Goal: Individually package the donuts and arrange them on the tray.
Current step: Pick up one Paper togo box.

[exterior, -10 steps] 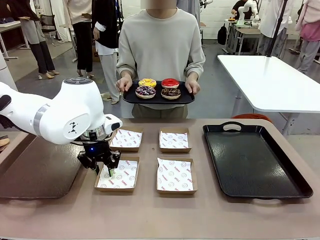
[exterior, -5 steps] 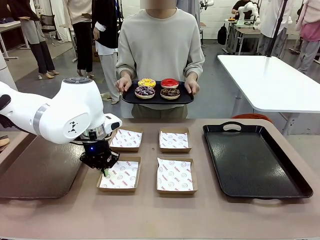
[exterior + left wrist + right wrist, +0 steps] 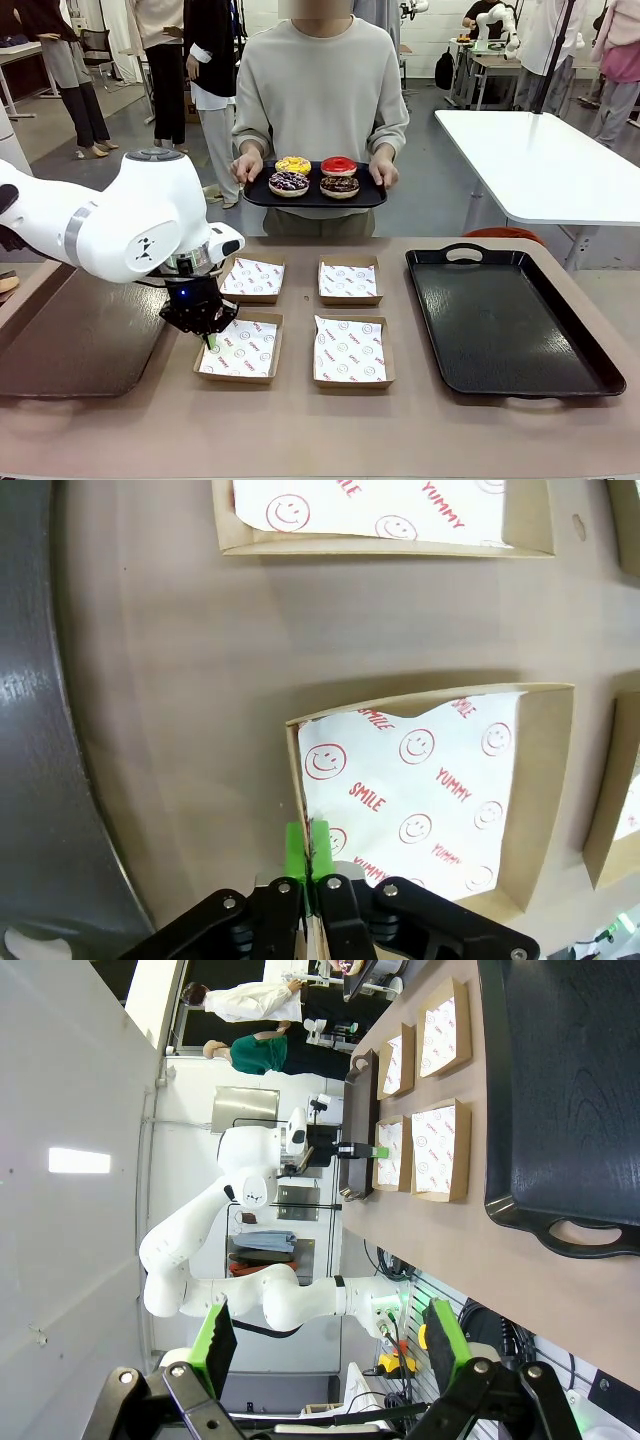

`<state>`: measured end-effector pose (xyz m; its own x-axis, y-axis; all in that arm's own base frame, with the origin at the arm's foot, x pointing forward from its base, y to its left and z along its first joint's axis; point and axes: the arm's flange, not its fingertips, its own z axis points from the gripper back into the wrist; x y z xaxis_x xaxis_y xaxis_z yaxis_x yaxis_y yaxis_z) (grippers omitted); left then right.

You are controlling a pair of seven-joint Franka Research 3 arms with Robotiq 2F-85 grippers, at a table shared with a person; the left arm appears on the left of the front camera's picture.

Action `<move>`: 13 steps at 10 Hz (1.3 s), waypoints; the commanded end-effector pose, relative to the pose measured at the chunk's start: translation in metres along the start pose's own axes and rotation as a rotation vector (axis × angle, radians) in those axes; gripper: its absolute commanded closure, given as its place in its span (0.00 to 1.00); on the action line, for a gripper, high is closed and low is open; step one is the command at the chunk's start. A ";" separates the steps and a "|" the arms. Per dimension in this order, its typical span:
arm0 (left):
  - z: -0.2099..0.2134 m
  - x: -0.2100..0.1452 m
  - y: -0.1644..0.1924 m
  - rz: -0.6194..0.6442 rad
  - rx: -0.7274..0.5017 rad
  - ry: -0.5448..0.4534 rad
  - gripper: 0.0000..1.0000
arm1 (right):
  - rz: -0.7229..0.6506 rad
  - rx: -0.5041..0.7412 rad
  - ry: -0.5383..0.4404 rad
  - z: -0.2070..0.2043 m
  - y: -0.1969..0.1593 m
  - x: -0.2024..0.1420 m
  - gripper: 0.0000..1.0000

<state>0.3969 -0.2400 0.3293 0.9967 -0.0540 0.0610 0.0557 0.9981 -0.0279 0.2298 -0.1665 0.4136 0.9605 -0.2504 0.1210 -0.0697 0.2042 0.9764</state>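
Front: left gripper [image 3: 209, 338] clamped shut on the left wall of the near-left box [image 3: 245, 352], just beside the dark tray's [image 3: 80, 350] edge. Donuts [image 3: 289, 182] close together, on a small tray [image 3: 262, 198] in a person's hands across the table. Big tray [image 3: 510, 330] at right, open table between.

Left wrist: green pads [image 3: 294, 845] pressed together over that wall; printed paper [image 3: 420, 780] inside.

Right wrist: right gripper [image 3: 328, 1335] spread wide, off the table's end.

A white paper liner [image 3: 420, 780] in the cardboard box [image 3: 545, 780] just ahead of the left gripper [image 3: 307, 832] carries red "SMILE" and "YUMMY" print among smiley faces. A second liner [image 3: 380, 505] farther ahead repeats "YUMMY".
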 end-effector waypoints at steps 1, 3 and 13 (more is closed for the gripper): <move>0.057 -0.010 -0.005 -0.092 0.009 0.025 1.00 | 0.004 0.021 -0.005 0.001 0.000 0.000 0.00; 0.110 -0.004 -0.009 -0.114 -0.010 0.014 1.00 | 0.004 0.021 -0.005 0.001 0.000 0.000 0.00; 0.171 0.158 -0.008 -0.056 0.001 -0.037 1.00 | 0.004 0.021 -0.005 0.001 0.000 0.000 0.00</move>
<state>0.5447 -0.2488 0.5006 0.9866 -0.1090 0.1211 0.1120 0.9935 -0.0181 0.2298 -0.1665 0.4136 0.9605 -0.2506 0.1210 -0.0697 0.2041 0.9765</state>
